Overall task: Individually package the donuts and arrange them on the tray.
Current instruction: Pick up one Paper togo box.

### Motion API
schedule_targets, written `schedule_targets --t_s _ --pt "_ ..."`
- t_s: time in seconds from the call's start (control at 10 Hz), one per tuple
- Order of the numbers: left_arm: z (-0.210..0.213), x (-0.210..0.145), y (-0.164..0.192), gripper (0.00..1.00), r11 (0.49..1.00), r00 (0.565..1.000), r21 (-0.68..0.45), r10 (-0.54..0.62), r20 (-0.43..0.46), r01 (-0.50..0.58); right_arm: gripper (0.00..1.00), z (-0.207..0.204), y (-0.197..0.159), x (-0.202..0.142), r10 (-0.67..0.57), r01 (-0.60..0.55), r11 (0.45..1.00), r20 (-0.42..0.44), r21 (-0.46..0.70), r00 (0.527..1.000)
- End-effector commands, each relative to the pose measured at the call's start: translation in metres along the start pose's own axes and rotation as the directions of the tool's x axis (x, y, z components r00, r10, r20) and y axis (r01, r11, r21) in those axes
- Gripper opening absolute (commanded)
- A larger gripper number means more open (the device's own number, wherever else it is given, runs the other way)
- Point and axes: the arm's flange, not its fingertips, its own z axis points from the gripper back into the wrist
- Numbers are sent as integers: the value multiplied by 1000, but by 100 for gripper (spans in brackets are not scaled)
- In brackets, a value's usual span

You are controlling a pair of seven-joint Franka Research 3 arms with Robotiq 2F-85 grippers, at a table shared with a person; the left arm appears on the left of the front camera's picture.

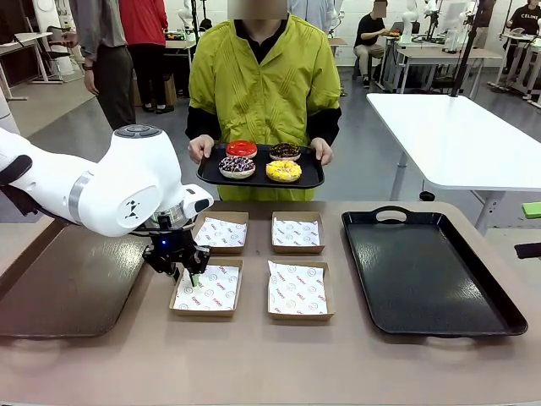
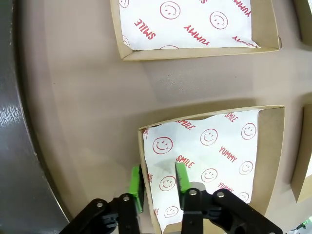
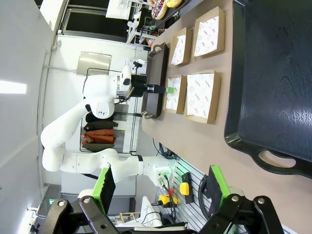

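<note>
Left gripper [image 2: 159, 170] closing on near-left box [image 1: 203, 312] wall, right gripper [image 3: 161, 170] idle open; next we likely lift it level toward the donuts [image 1: 237, 167].

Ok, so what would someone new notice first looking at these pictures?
Probably the person in the yellow-green jacket across the table, holding out a small black tray with four colourful ring donuts. Nearer, the left claw is closing on the side wall of the near-left brown cardboard box, lined with smiley-print paper. A large black plastic tray lies to the right.
</note>
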Motion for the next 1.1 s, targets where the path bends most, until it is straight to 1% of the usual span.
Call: schedule_targets --t_s 0.0,0.4,0.5,0.6,0.7,1.0 --pt "2 0 -4 1 1000 1000 25 17 14 -17 100 0 0 2 13 -13 1000 6 18 1000" --pt "5 0 -3 0 999 1000 30 22 2 -22 100 0 0 2 13 -13 1000 6 18 1000" --pt "6 0 -2 0 999 1000 37 20 -9 -19 100 0 0 2 13 -13 1000 6 18 1000" --pt "11 2 -2 0 999 999 49 22 -44 -20 100 0 0 2 13 -13 1000 6 18 1000" --pt "25 4 -3 0 1000 998 20 12 -65 -11 100 0 0 2 13 -13 1000 6 18 1000" --pt "104 7 -8 0 1000 999 6 -16 -45 17 100 0 0 2 13 -13 1000 6 18 1000"
